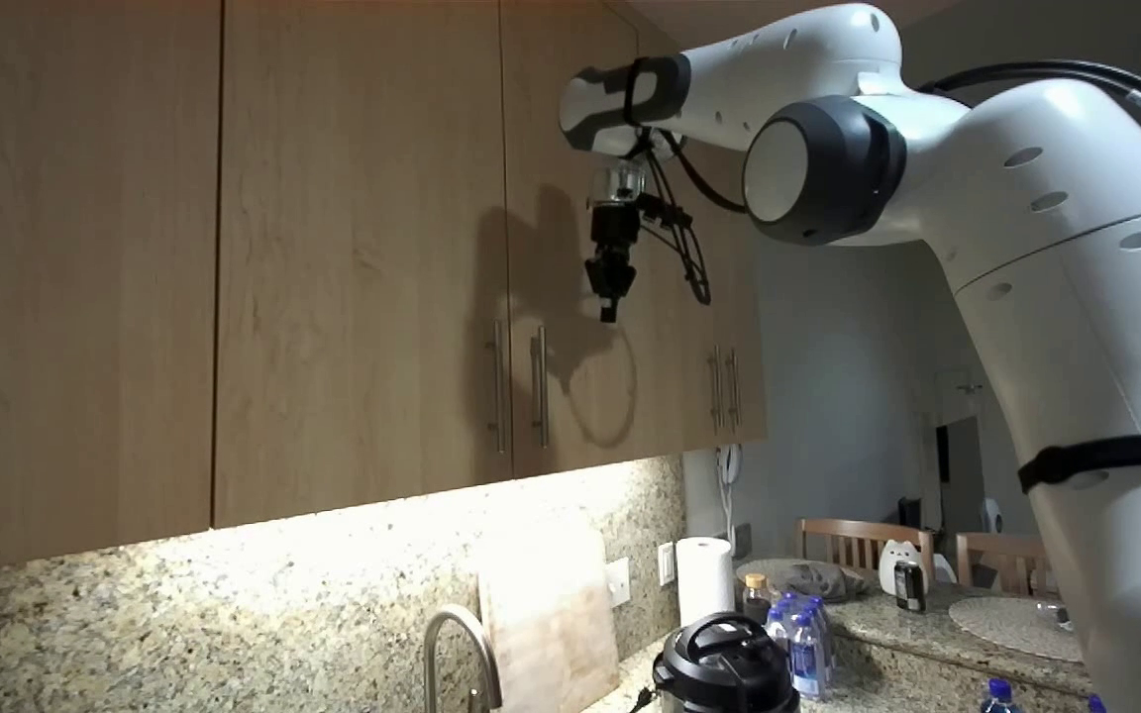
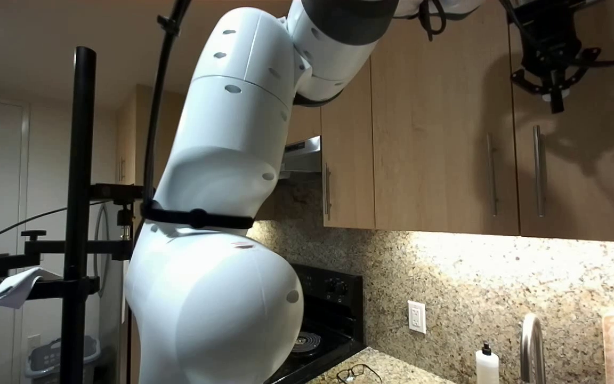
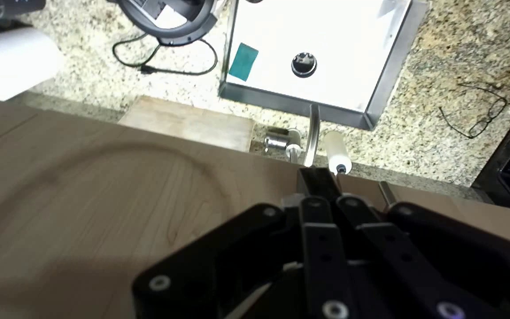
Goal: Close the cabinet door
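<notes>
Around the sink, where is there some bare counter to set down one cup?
In the wrist view, the widest bare patch of granite counter lies between the sink and the eyeglasses. A smaller one lies between the paper towel roll and the black cord. Beside the faucet it is crowded: cutting board, white bottle.

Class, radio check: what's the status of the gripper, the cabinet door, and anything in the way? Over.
Gripper shut, empty, pointing down in front of the cabinet door. Door looks closed, flush with the neighbouring door. Nothing visible wedging it open.
</notes>
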You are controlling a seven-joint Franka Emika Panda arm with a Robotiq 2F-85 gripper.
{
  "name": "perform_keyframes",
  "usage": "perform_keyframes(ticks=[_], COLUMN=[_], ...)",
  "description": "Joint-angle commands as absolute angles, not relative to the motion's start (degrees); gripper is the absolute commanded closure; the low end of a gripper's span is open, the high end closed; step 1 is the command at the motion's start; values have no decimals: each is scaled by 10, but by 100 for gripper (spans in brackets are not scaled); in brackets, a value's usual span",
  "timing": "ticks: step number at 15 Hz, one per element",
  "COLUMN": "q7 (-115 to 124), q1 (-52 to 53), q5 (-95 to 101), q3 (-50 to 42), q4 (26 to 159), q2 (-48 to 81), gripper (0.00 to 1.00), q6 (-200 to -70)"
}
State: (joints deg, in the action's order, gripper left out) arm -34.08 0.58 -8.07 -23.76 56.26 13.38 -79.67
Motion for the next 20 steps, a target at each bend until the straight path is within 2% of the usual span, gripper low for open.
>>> perform_keyframes(ticks=[1,12,13,17,18,19,20], q7=[-275,-123,-112,-88,-82,-77,-76], q1=[20,52,-2,-35,-42,-49,-52], q5=[-76,-49,-48,-29,-18,-4,20], q3=[-239,-228,-174,-140,-134,-129,-123], q4=[656,942,957,999,997,995,975], q2=[94,-46,-55,-88,-96,-108,-118], gripper=[96,96,96,96,86,69,64], q6=[-793,-813,-809,-795,-791,-794,-798])
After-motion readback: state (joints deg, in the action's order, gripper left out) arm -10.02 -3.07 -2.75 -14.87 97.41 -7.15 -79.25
